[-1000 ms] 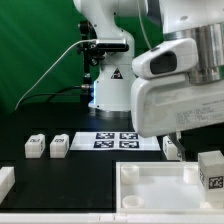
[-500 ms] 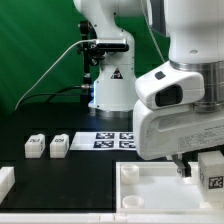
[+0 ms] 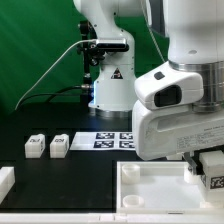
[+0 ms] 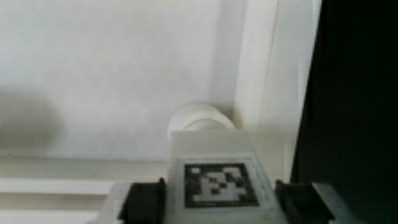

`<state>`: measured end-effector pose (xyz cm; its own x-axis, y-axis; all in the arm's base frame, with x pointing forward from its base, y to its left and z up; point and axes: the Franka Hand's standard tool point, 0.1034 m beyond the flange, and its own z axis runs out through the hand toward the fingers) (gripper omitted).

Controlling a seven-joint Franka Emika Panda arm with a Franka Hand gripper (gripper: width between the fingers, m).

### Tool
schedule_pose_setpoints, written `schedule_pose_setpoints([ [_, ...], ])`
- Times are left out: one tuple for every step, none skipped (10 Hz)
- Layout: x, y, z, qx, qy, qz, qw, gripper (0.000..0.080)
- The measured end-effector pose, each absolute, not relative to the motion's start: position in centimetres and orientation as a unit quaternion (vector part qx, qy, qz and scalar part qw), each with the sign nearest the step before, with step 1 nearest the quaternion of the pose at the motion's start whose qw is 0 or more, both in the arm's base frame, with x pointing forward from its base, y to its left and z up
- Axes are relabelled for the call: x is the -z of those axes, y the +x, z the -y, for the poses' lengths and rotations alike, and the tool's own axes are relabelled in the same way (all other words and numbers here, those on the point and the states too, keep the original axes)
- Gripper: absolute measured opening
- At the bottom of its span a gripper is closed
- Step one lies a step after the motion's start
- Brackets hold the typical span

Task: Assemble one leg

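Note:
The leg (image 3: 214,176) is a small white post with a black-and-white tag. It stands at the exterior view's right, at the right rim of the large white tray-like piece (image 3: 150,187). My gripper (image 3: 205,168) has come down over it. In the wrist view the leg (image 4: 221,160) fills the gap between the two dark fingers (image 4: 146,200), its tag facing the camera. Both fingers press against its sides, so my gripper (image 4: 222,202) is shut on the leg. The leg still stands on the tray piece.
Two more white tagged legs (image 3: 35,147) (image 3: 59,146) stand on the black table at the exterior view's left. The marker board (image 3: 114,140) lies behind the tray piece. A white part (image 3: 5,181) sits at the left edge. The robot base (image 3: 108,85) stands at the back.
My gripper has moved down, onto the leg at the tray piece's right rim. The leg has stayed in place.

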<state>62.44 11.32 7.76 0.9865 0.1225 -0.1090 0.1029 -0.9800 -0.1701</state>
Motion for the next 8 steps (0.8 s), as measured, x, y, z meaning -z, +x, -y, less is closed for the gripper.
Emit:
schedule_pose_setpoints([
  [-7.77, 62.44, -11.33, -0.061, -0.994, 0.035, 0.081, 0.0294],
  [-7.73, 62.52, -11.41, -0.058, -0.995, 0.005, 0.078, 0.0294],
  [-7.71, 62.43, -11.51, -0.052, -0.993, -0.077, 0.074, 0.0294],
  [-7.7, 62.33, -11.64, -0.047, -0.983, -0.16, 0.07, 0.0294],
  [-7.71, 62.35, -11.73, -0.044, -0.973, -0.218, 0.068, 0.0294],
  [-7.68, 62.53, -11.79, -0.035, -0.936, -0.344, 0.071, 0.0294],
  [-7.68, 62.53, -11.75, -0.035, -0.907, -0.413, 0.075, 0.0294],
  [-7.68, 62.54, -11.82, -0.039, -0.887, -0.454, 0.074, 0.0294],
])
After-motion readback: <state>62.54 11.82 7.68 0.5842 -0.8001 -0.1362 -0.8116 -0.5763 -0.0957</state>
